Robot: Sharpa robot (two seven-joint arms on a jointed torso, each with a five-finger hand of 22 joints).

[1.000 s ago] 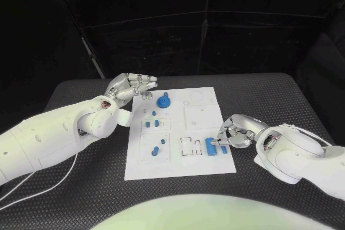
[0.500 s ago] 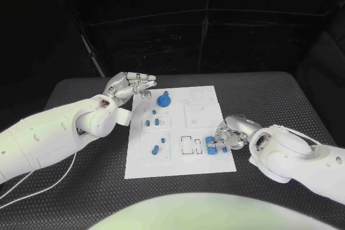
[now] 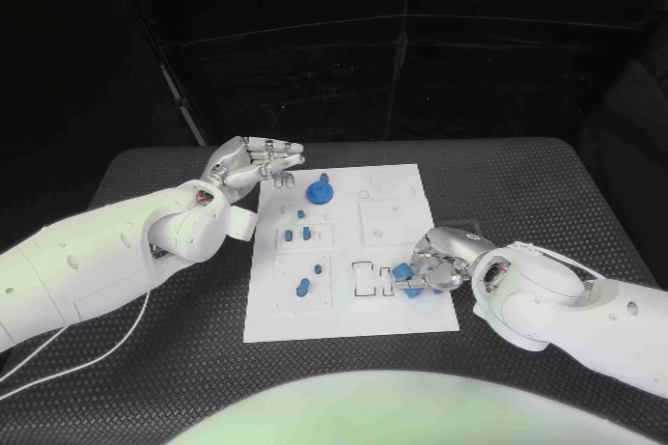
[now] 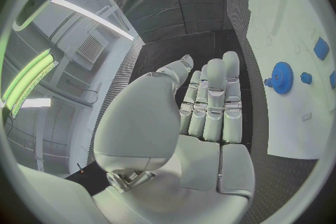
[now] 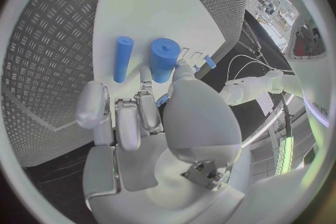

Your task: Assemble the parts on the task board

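The white board [image 3: 348, 252] lies flat in the middle of the black table [image 3: 542, 189], its long side running away from the robot.

The right arm reaches in across the table and bends back toward the board's near right corner. The right hand [image 3: 434, 268] sits curled over that corner, knuckles up, fingertips turned down onto the plate. In the right wrist view the fingers [image 5: 129, 117] fold inward beside the thumb, and two blue pieces lie on the board just past them: a thick cylinder [image 5: 164, 59] and a thinner rod [image 5: 123, 58], side by side. From the head view a blue piece shows right at the fingertips, touching them, but whether the hand actually grips it cannot be told.

The left arm comes in along the board's left side, well apart from the right hand. The left hand [image 3: 255, 161] hovers by the board's far left corner, palm turned inward. Its fingers [image 4: 213, 98] are straight and held close together with the thumb set off to one side, and they hold nothing.

A blue gear [image 3: 320, 192] stands on the board near the far left corner, just beside the left hand. More small blue pieces [image 3: 295, 236] sit in the recesses down the board's left half, between the gear and the near edge.
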